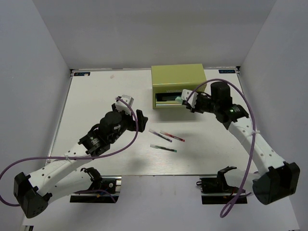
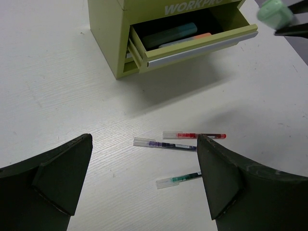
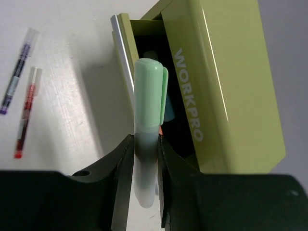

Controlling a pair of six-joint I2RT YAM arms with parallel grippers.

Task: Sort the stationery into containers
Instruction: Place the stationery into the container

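The left gripper [image 1: 129, 105] hangs over the left half of the white table [image 1: 91, 96], its jaws spread wide with nothing between them. In its wrist view both dark fingers [image 2: 57, 178] frame the bare tabletop.

Just right of it, near the middle of the table, three thin pens lie flat and apart from each other. The dark pen [image 1: 160, 135] and the red pen [image 1: 172, 136] lie close together, almost side by side. The green pen [image 1: 163, 148] sits a little nearer the arm bases. None of them is touched by either arm.

Behind the pens, at the far edge, stands the yellow-green tool chest [image 1: 178, 77] marked "WORKPRO". One front drawer [image 2: 202, 48] is pulled out toward the arms. Inside it lie a light blue marker [image 2: 171, 36] and, just in front of that, a white marker with an orange cap [image 2: 187, 41].

At the right end of that open drawer, the right gripper [image 1: 187, 101] is clamped on the mint green marker [image 3: 150, 106]. Its fingers [image 3: 122, 163] grip the pale barrel, and the capped end points past the fingertips. In the right wrist view the marker hides part of the drawer's front edge. Whether it touches the drawer cannot be told.
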